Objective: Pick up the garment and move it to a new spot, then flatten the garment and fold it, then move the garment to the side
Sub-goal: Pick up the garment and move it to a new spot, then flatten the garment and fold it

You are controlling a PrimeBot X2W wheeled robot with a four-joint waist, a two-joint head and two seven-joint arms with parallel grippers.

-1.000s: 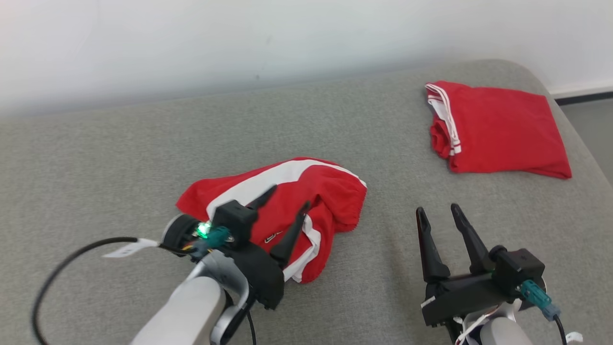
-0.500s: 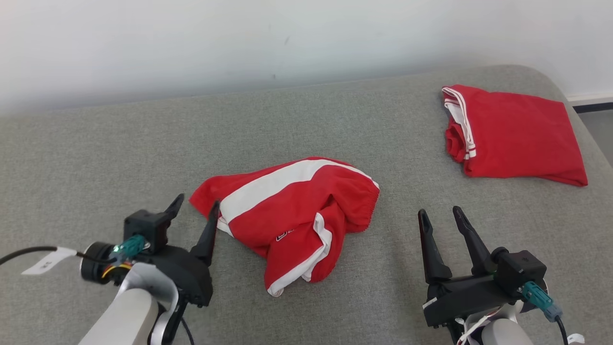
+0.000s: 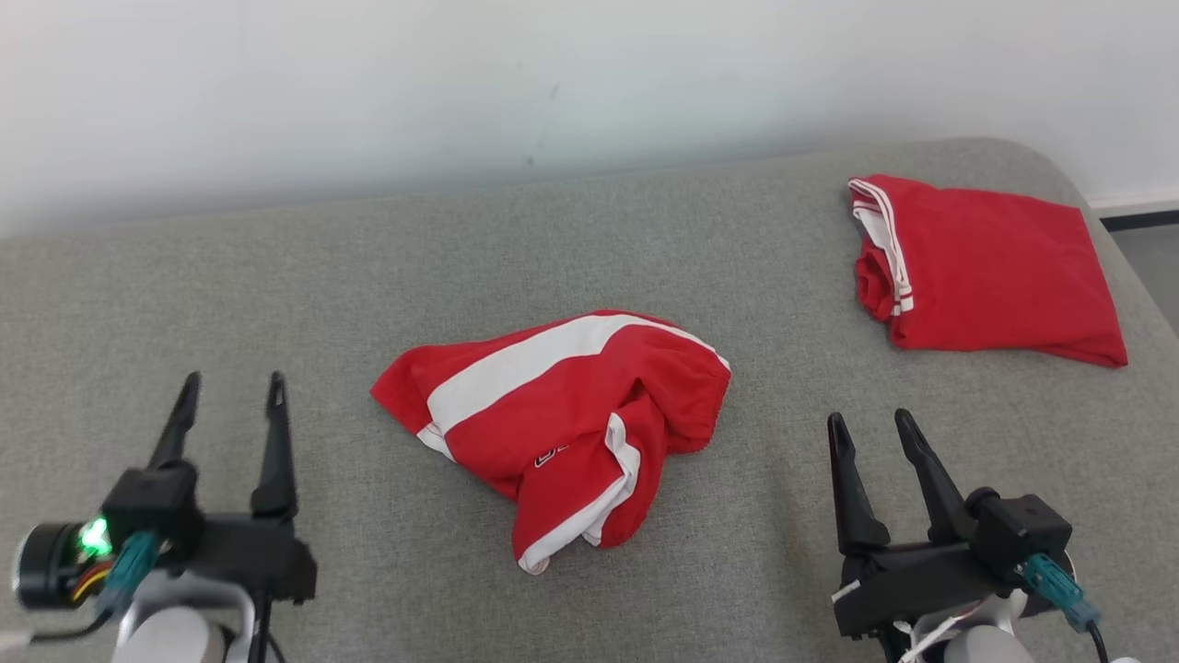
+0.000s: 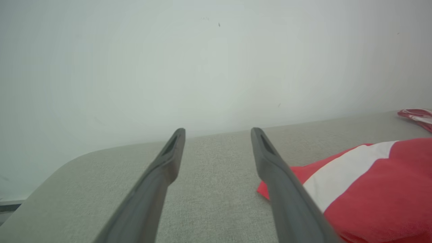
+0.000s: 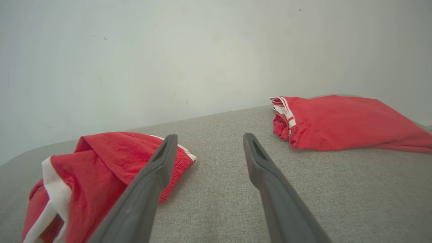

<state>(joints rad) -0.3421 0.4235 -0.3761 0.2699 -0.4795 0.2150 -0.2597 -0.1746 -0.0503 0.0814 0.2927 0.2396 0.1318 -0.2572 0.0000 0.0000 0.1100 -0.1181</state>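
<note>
Two red garments were on record, one of them mine to handle.

- **Item one:** a crumpled red garment (image 3: 562,414) with white stripes. It lay in a heap near the middle of the grey bench (image 3: 276,276), between my two end effectors and touched by neither.
- **Item two:** a folded garment (image 3: 995,267), also red, at the far right of the bench and well apart from the heap.
- **Item three:** my left end effector (image 3: 232,382), released and empty with its fingers spread, stood off to the heap's left.
- **Item four:** my right end effector (image 3: 868,419), likewise released and empty, stood to the heap's right.

**Step in hand, as I judged it:** I could not tell whether the heap lay at its first spot or its new one. It was plainly not yet flattened.

**Next move, as I judged it:** bring both end effectors in on opposite edges of the heap. Each should pinch a single layer, then the two should draw the cloth apart. Catching several layers at once would likely leave it bunched.
</note>
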